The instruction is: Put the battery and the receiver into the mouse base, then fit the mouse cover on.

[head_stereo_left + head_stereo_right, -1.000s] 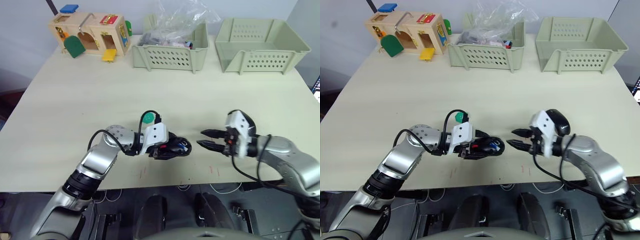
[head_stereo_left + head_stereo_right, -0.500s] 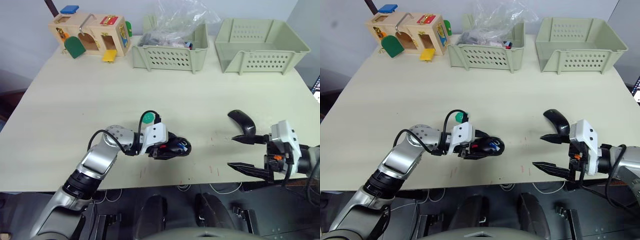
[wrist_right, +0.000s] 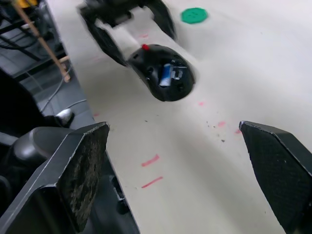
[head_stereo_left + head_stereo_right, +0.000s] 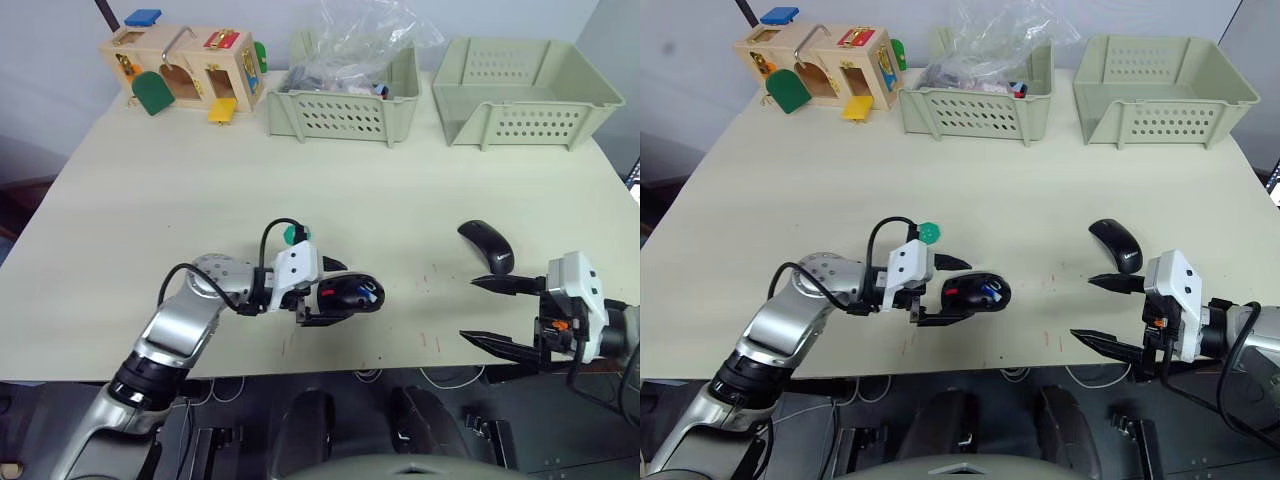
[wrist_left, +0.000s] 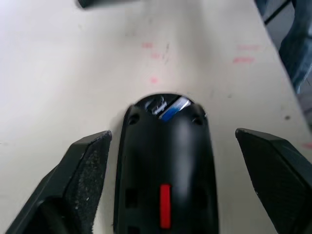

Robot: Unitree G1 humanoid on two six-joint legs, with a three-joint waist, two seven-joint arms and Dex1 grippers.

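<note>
A pale worktop [image 4: 150, 200] carried a wooden toy box [image 4: 185, 70] and two green baskets [image 4: 342, 100] along its far edge. Near the front edge the mouse base [image 4: 347, 293] lay flat, the blue battery [image 5: 171, 108] seated in its far end. The left hand [image 4: 335, 295] stood wide around the base, its fingers [image 5: 87, 170] clear of the shell on both sides. The mouse cover [image 4: 487, 246] lay well to the right, just beyond the right hand [image 4: 492, 313], also wide and empty.
</note>
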